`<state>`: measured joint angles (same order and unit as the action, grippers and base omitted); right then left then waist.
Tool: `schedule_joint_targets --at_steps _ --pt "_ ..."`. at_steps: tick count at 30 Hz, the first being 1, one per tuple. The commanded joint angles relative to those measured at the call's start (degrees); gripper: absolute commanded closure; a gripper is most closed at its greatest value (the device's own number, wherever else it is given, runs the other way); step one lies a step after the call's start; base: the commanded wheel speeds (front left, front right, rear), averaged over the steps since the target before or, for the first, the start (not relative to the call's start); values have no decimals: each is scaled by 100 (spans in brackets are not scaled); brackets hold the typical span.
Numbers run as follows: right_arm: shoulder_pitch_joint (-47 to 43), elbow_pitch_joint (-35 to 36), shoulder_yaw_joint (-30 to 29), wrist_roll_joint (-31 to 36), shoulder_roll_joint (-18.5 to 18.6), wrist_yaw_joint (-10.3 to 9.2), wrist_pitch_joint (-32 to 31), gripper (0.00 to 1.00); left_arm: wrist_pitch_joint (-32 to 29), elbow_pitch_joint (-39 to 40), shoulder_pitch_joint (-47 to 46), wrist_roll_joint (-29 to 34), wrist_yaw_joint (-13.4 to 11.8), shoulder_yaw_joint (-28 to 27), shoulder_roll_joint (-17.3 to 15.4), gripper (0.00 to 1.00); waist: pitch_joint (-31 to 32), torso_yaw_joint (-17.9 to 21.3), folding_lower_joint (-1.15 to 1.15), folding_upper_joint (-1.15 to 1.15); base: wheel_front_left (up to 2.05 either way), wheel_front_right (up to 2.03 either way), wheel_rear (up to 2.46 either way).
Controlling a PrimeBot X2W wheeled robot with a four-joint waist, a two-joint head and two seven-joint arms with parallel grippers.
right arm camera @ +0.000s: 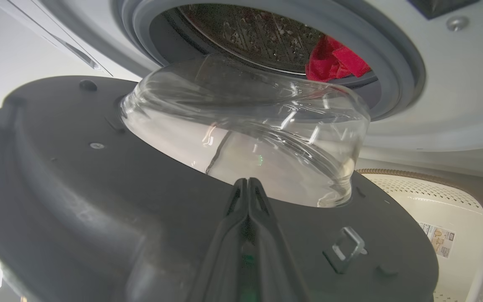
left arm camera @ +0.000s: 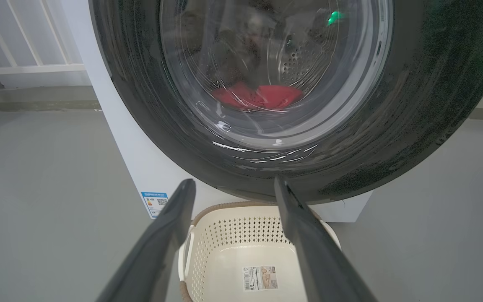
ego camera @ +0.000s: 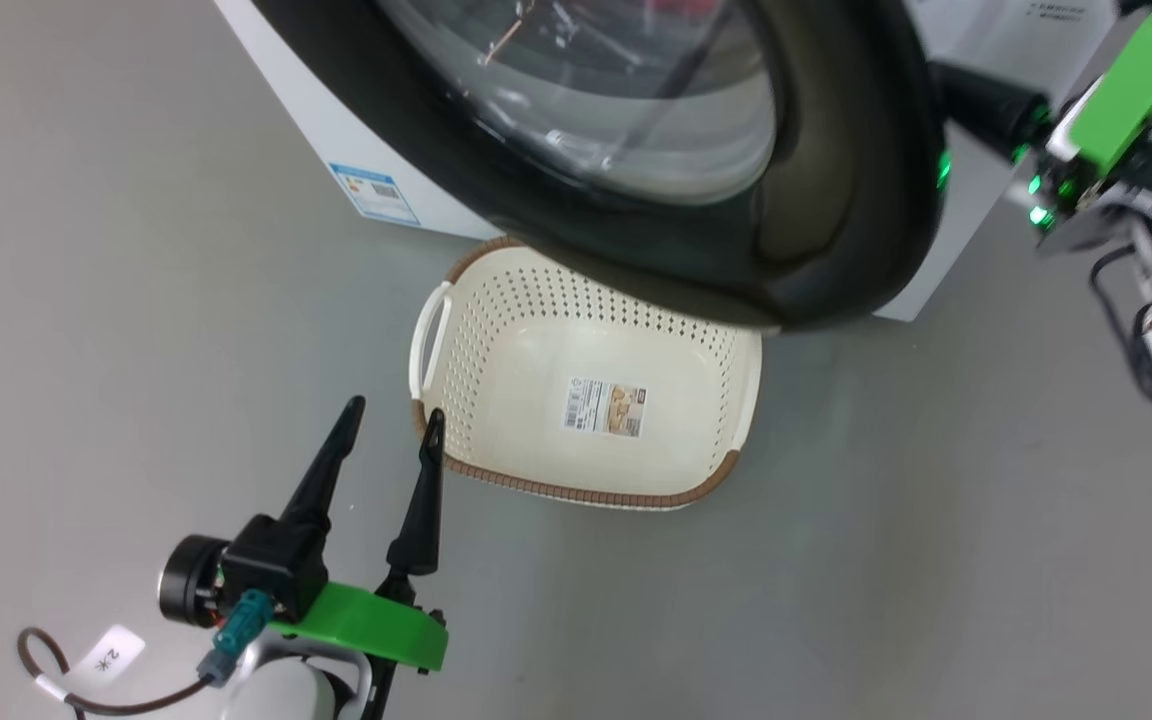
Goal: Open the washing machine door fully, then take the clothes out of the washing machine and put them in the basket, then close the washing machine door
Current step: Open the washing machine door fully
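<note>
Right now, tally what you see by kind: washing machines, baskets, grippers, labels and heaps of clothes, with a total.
Washing machine: 1
Basket: 1
Grippers: 2, left gripper open, right gripper shut
Labels: 2, blue label on the machine, paper label in the basket
Red clothes: 1 heap, pieces not countable
Total: 7

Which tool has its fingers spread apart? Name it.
The left tool: its two fingers stand apart, near the basket. The right tool has its fingers pressed together, over the door.
</note>
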<state>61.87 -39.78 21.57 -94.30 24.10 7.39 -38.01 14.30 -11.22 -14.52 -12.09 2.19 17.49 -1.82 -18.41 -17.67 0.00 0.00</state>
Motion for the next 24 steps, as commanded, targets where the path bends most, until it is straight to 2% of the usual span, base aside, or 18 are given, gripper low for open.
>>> schedule_joint_targets --at_steps 1,15,24 --pt "-196 257 87 25 -146 10 -78 100 70 96 49 59 -41 -205 -106 0 108 44 0 0 0 0 0" --pt "-1358 1584 427 212 -310 10 -338 100 70 108 428 234 32 -361 -106 0 532 58 0 0 0 0 0" --pt "-2040 2322 650 250 -565 10 -391 100 70 121 630 240 36 -364 -106 0 788 -157 0 0 0 0 0"
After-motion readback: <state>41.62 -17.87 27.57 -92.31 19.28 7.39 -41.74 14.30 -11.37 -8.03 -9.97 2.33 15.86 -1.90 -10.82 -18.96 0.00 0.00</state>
